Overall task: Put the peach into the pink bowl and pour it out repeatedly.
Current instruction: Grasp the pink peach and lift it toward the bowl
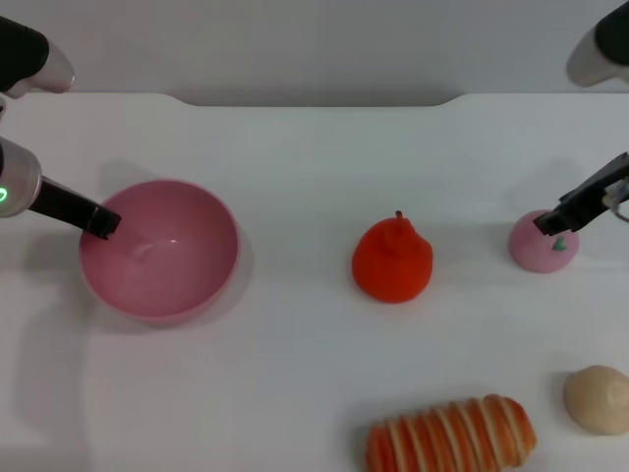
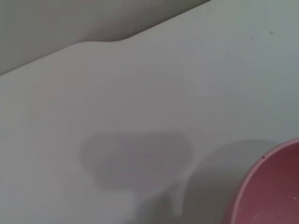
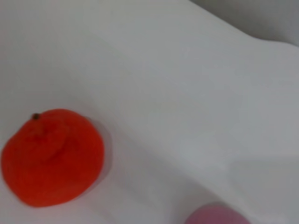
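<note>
The pink bowl (image 1: 162, 258) stands upright on the white table at the left, with nothing inside it. My left gripper (image 1: 102, 222) reaches in from the left and sits on the bowl's left rim, shut on it. A part of the bowl's rim shows in the left wrist view (image 2: 268, 186). The peach (image 1: 539, 250), small and pale pink with a green leaf mark, rests on the table at the far right. My right gripper (image 1: 556, 222) is at the peach's top, touching or just above it. The peach's edge shows in the right wrist view (image 3: 215, 215).
An orange-red pear-shaped fruit (image 1: 393, 262) with a stem stands mid-table, also in the right wrist view (image 3: 52, 157). A striped bread toy (image 1: 452, 439) lies at the front. A beige ball (image 1: 598, 398) sits front right. The table's back edge (image 1: 314, 98) has a shallow notch.
</note>
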`<control>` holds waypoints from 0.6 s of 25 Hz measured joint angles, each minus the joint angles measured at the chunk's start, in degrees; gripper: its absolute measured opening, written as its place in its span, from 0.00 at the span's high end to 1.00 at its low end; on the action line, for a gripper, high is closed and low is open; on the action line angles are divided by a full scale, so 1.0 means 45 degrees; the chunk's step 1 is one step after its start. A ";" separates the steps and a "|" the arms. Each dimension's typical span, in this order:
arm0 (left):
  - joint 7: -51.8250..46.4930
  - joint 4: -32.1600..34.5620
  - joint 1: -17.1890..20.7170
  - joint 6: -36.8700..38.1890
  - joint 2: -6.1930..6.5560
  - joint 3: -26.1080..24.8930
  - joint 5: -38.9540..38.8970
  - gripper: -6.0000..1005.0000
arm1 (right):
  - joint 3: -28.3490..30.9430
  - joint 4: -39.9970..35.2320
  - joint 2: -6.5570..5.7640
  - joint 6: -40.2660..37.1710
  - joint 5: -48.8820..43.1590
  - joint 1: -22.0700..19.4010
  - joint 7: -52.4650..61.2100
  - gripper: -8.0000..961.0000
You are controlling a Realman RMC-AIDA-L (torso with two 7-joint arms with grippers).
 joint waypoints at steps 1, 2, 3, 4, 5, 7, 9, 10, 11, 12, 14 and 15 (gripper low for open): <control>0.0000 0.0000 0.0000 0.0000 0.0000 0.0000 0.0000 0.95 | -0.0138 0.0295 0.0000 0.0375 -0.0059 0.0024 0.0119 0.55; 0.0000 0.0058 -0.0006 0.0042 -0.0001 -0.0001 -0.0001 0.95 | -0.0259 0.0537 0.0002 0.0658 -0.0112 0.0039 0.0229 0.55; 0.0000 0.0058 -0.0006 0.0042 -0.0001 -0.0001 -0.0001 0.95 | -0.0367 0.0762 0.0001 0.1019 -0.0196 0.0052 0.0376 0.55; 0.0000 0.0058 -0.0006 0.0042 -0.0001 -0.0001 -0.0001 0.95 | -0.0446 0.0949 0.0001 0.1342 -0.0278 0.0060 0.0510 0.55; 0.0000 0.0103 -0.0009 0.0079 0.0001 0.0000 0.0000 0.95 | -0.0512 0.1131 0.0001 0.1605 -0.0344 0.0072 0.0618 0.55; 0.0000 0.0119 -0.0046 0.0190 0.0000 0.0056 0.0000 0.95 | -0.0563 0.1414 0.0001 0.1855 -0.0374 0.0106 0.0701 0.55; 0.0000 0.0124 -0.0056 0.0212 0.0000 0.0054 0.0000 0.95 | -0.0574 0.1716 0.0001 0.2035 -0.0388 0.0154 0.0747 0.55; 0.0000 0.0124 -0.0056 0.0212 0.0000 0.0054 0.0000 0.95 | -0.0579 0.1877 0.0000 0.2116 -0.0392 0.0181 0.0765 0.55; 0.0000 0.0132 -0.0088 0.0290 0.0001 0.0033 0.0000 0.95 | -0.0588 0.2094 -0.0002 0.2206 -0.0394 0.0225 0.0781 0.55; 0.0000 0.0134 -0.0089 0.0308 0.0001 0.0038 0.0000 0.95 | -0.0594 0.2322 -0.0007 0.2325 -0.0402 0.0278 0.0786 0.55; 0.0000 0.0136 -0.0096 0.0322 0.0001 0.0049 0.0000 0.95 | -0.0600 0.2719 -0.0017 0.2523 -0.0414 0.0379 0.0791 0.55; 0.0000 0.0136 -0.0096 0.0322 0.0001 0.0049 0.0000 0.95 | -0.0603 0.2894 -0.0024 0.2621 -0.0420 0.0427 0.0793 0.55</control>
